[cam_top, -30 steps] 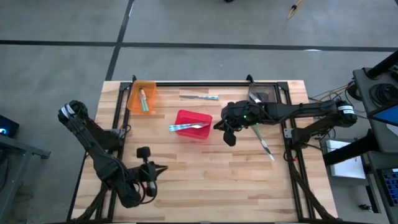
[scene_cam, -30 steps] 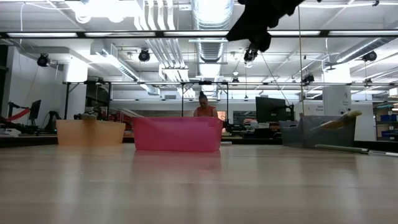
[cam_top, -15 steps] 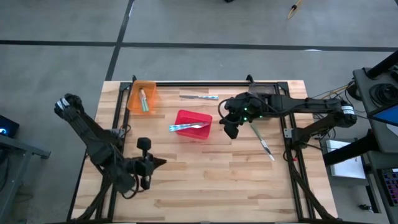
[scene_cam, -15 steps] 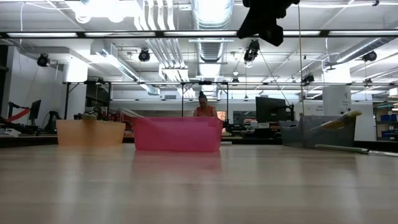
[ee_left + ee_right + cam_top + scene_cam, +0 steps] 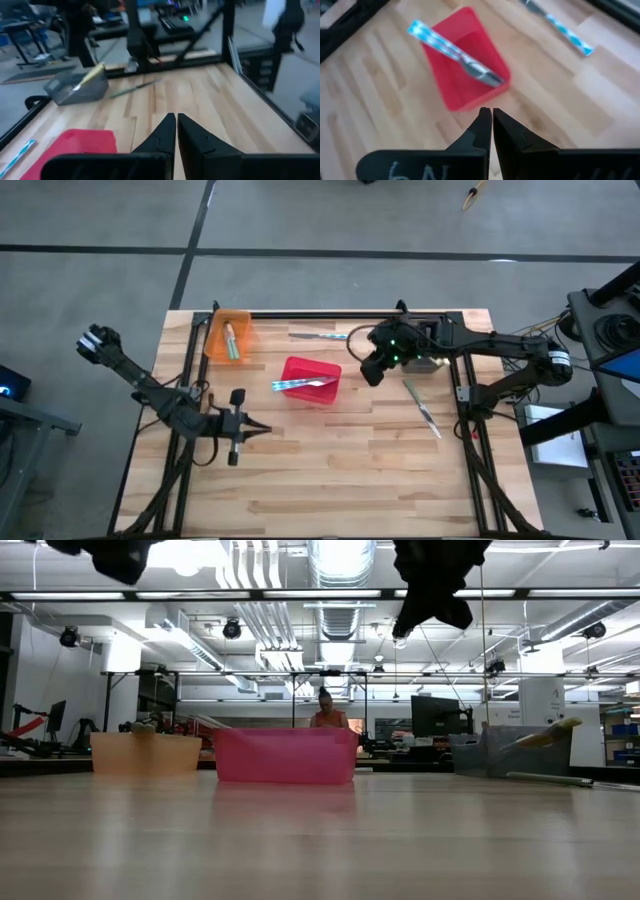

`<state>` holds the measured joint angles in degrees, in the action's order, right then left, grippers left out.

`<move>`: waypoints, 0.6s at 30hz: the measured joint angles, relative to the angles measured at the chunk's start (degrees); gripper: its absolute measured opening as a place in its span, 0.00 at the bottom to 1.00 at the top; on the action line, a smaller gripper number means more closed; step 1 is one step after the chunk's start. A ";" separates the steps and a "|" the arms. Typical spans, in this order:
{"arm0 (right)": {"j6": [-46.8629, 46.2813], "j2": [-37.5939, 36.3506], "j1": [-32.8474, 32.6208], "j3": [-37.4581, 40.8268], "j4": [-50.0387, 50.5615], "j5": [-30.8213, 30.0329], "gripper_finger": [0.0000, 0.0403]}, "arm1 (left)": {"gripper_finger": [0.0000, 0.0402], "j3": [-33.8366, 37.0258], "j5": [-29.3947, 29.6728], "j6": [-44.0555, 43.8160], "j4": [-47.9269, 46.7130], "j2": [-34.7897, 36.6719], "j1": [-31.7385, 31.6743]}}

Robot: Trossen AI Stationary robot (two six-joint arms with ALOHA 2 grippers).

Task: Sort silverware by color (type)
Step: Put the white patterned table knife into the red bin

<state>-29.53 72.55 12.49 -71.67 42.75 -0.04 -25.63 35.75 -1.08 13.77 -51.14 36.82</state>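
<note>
A: Where is the silverware seen on the table (image 5: 330, 480)?

B: 2 blue-handled utensils are laid across the rim of the red bin (image 5: 310, 370), near the middle of the table. A third blue-handled utensil (image 5: 322, 335) is found flat near the far edge. A green-handled utensil (image 5: 422, 407) lies near the right edge. In the orange bin (image 5: 240, 320), at the far left corner, 2 utensils (image 5: 230, 340) are kept. A yellow handle (image 5: 90, 76) is seen sticking out of the grey bin (image 5: 75, 90).

A: And the grippers?

B: The right gripper (image 5: 491, 120) is held above the table beside the red bin, fingers pressed together, nothing held. The left gripper (image 5: 176, 125) is raised near the left edge, fully closed and empty.
</note>
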 joint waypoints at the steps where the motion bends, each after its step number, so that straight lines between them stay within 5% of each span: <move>1: -0.07 0.00 0.82 -0.19 -0.11 -0.04 0.02 | 0.00 1.67 0.34 0.12 2.48 0.49 -0.16; 11: 4.03 4.93 6.04 -4.21 -7.04 0.07 0.02 | 0.00 9.28 6.36 0.95 11.53 3.13 -0.31; 18: 10.46 15.52 8.31 -15.42 1.45 0.05 0.02 | 0.00 9.40 6.35 1.77 11.57 3.36 -0.28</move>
<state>-19.07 88.08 20.80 -87.10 44.20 0.01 -16.23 42.11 0.69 25.34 -47.78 36.53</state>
